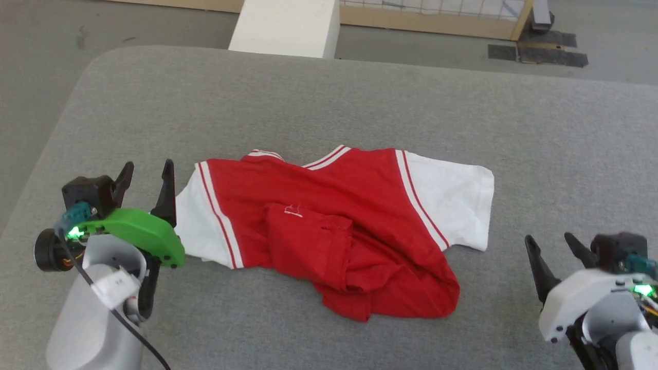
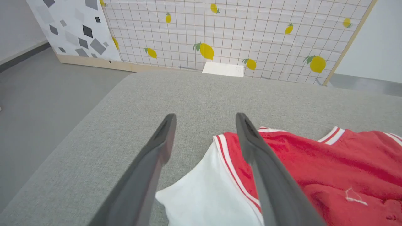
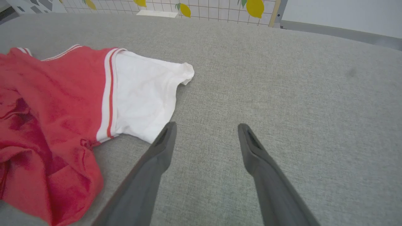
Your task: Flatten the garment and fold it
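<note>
The red garment (image 1: 339, 226) with white sleeves lies crumpled in the middle of the grey padded surface, its lower part folded up over the body, a small white logo showing on the fold. No lettering shows. My left gripper (image 1: 146, 177) is open just left of the left white sleeve (image 2: 204, 191), empty. My right gripper (image 1: 552, 244) is open to the right of the right white sleeve (image 3: 144, 94), apart from it, with nothing between its fingers.
The grey padded surface (image 1: 329, 103) has a rounded far-left corner and drops to grey floor on the left. A white block (image 1: 285, 25) and a lemon-patterned grid panel (image 2: 235, 34) stand beyond the far edge.
</note>
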Robot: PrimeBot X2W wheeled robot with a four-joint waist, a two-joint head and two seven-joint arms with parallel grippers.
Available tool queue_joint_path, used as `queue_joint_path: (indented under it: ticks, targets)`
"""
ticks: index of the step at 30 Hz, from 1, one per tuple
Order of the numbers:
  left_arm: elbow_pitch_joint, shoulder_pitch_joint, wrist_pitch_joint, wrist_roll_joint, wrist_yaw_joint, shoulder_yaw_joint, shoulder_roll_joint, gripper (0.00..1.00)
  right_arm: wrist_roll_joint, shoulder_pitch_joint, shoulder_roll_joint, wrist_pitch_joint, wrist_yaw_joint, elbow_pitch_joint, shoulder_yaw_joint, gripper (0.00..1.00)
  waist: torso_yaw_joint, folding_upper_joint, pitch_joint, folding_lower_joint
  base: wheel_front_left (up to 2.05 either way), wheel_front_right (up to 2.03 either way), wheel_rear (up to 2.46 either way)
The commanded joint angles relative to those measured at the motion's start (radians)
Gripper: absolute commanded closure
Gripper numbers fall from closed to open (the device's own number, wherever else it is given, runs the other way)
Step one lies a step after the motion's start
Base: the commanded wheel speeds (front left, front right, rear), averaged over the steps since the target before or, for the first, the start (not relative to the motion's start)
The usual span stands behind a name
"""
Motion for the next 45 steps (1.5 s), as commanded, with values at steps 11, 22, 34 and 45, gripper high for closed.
queue_joint_path:
  ticks: [11, 22, 34, 45]
  targets:
    - [-0.163, 0.201, -0.225, 0.093, 0.033, -0.055, -0.061, 0.00, 0.056, -0.203, -0.046, 0.346, -0.002, 0.138, 0.058, 0.00, 0.104, 0.0000, -0.047, 0.0000, 0.00, 0.00, 0.00]
    - [-0.338, 0.348, -0.231, 0.183, 0.038, -0.074, -0.155, 0.00, -0.039, -0.380, -0.041, 0.452, -0.002, 0.439, 0.022, 0.00, 0.197, 0.0000, -0.011, 0.0000, 0.00, 0.00, 0.00]
    - [-0.311, 0.350, -0.231, 0.208, -0.007, -0.070, -0.193, 0.00, -0.076, -0.376, -0.069, 0.369, -0.002, 0.602, 0.012, 1.00, 0.193, 0.0000, -0.035, 0.0000, 0.00, 0.00, 0.00]
    - [-0.291, 0.412, -0.231, 0.202, -0.038, -0.033, -0.193, 0.00, -0.036, -0.124, -0.140, 0.311, -0.002, 0.369, -0.110, 1.00, 0.067, 0.0000, -0.145, 0.0000, 0.00, 0.00, 0.00]
